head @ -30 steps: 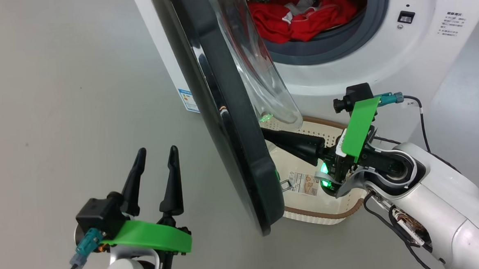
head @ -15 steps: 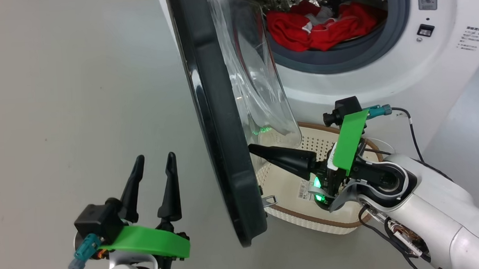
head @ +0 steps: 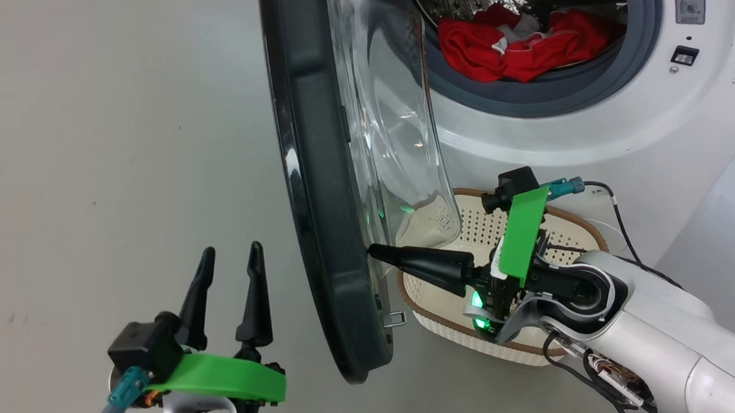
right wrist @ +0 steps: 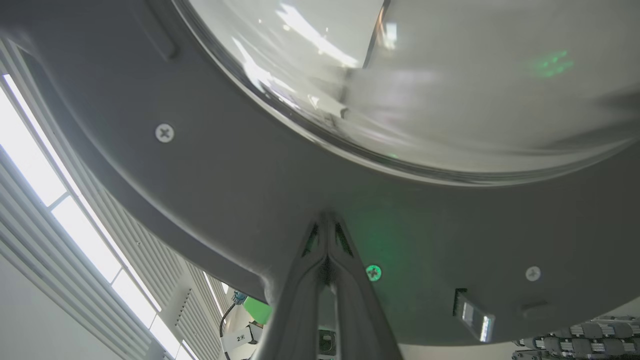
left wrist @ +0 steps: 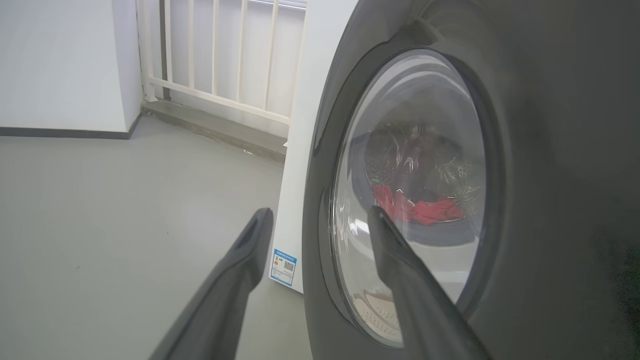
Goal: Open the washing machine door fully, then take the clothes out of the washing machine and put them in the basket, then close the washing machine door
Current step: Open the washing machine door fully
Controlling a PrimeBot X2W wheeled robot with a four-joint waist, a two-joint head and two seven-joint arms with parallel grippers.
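— In the head view, smooth grey floor [head: 88, 152] spreads away to my left, and the white washing machine [head: 590, 132] stands ahead on the right.

— And the door?

— The washing machine door [head: 318, 234] stands swung out, edge-on to me, with its glass bowl [head: 395, 136] turned toward the drum [head: 451, 0]. The clothes [head: 523, 50], red with white trim, lie in the drum's mouth. The basket [head: 478, 226] sits on the floor below the opening, just beside the door's lower edge and partly behind my right arm.

— Your grippers?

— My left gripper [head: 232, 248] hovers over the floor on the door's outer side, fingers spread wide, holding nothing. My right gripper [head: 375, 251] has its fingers pressed together, tips at the door's inner face, low down.

— The left wrist view?

— A white railing [left wrist: 215, 55] runs along the back. The door's black rim is close on the right, and the red clothes show through the glass past my parted fingers.

— The right wrist view?

— My closed fingers meet the door's grey inner ring just under the glass bowl. A screw [right wrist: 164, 133] sits off to the left, and there is a green glow beside the tips.
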